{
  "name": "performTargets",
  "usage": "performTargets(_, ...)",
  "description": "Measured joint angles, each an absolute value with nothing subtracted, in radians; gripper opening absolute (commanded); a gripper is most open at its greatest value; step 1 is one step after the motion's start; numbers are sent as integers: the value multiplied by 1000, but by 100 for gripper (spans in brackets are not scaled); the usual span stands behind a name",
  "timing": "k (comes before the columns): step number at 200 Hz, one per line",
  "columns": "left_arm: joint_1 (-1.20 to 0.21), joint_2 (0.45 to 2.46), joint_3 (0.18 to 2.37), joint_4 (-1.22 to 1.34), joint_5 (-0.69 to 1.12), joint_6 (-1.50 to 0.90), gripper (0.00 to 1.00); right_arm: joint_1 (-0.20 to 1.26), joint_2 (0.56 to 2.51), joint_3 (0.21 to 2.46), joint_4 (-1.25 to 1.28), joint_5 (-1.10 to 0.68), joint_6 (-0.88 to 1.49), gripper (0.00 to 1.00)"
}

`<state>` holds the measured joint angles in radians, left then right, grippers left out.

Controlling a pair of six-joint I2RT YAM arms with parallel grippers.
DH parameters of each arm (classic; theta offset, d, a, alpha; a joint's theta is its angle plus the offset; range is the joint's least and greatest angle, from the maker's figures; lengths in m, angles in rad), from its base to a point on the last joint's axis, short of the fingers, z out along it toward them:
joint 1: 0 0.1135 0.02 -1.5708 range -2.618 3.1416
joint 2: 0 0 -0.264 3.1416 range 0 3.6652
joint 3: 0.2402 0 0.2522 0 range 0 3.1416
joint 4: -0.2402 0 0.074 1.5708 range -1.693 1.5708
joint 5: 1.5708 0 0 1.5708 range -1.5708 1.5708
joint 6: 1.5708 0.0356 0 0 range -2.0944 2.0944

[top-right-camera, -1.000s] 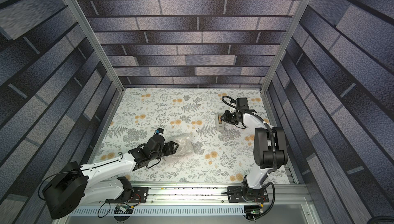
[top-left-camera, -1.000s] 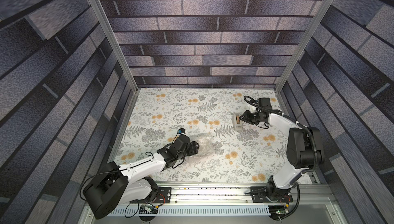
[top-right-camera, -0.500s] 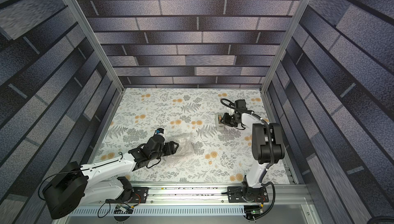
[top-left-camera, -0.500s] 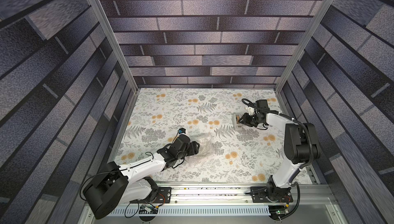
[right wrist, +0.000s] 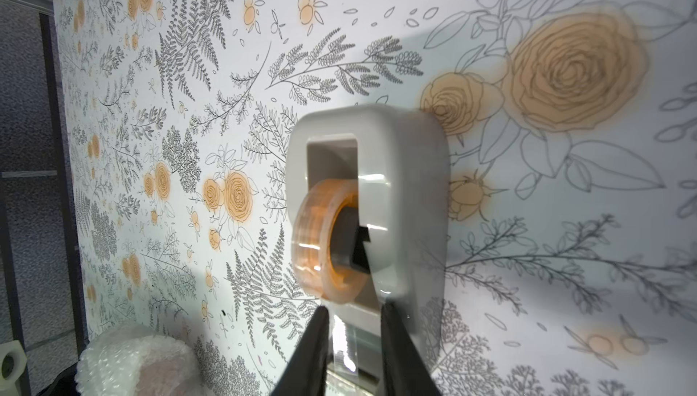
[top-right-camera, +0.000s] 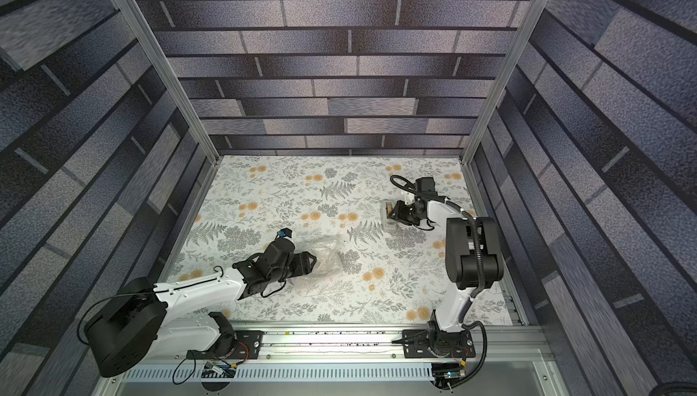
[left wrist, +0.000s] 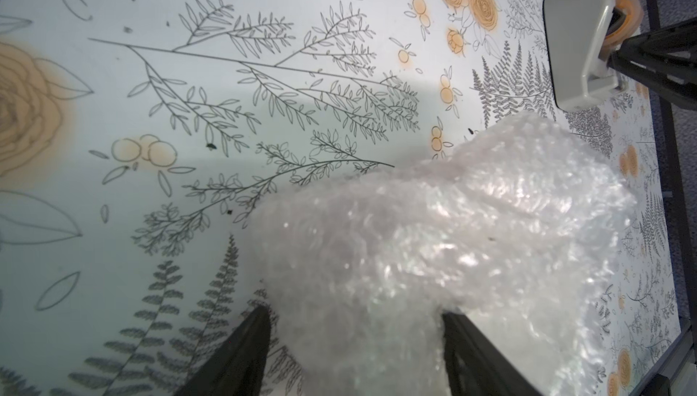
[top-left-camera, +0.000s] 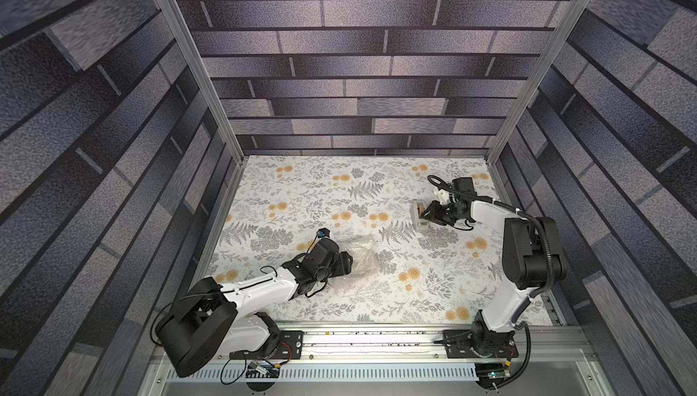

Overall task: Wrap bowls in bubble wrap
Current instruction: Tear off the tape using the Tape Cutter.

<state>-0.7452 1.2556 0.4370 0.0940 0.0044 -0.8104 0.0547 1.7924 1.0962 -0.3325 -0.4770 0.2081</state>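
A crumpled bundle of bubble wrap [top-left-camera: 365, 258] [top-right-camera: 329, 258] lies at mid-table. My left gripper [top-left-camera: 352, 262] [left wrist: 354, 311] stands wide with its black fingers on either side of the bundle [left wrist: 452, 232], not shut on it. No bowl shows; the wrap hides whatever is inside. The right gripper [top-left-camera: 424, 214] [right wrist: 354, 311] is at the cutter end of a grey tape dispenser [right wrist: 399, 171]. Its jaws stand narrowly apart around a clear strip of tape [right wrist: 344, 337], and I cannot tell whether they pinch it.
The dispenser [top-left-camera: 419, 226] [top-right-camera: 388, 226] holds an orange-tinted tape roll [right wrist: 320, 239] and stands at the far right of the floral tablecloth [top-left-camera: 301, 194]. Frame posts and brick-patterned walls close in the sides. The bundle [right wrist: 124, 360] also shows in the right wrist view.
The right arm's elbow and upper links have swung slightly while its gripper stayed at the dispenser. The left arm's elbow has shifted slightly; its gripper and the bundle have stayed in place.
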Motion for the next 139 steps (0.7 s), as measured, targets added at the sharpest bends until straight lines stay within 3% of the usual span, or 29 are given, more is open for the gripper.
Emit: performTargets(139,-738,1264,442,94,22,-792,74,54,1828,1098,-328,-582,209,21)
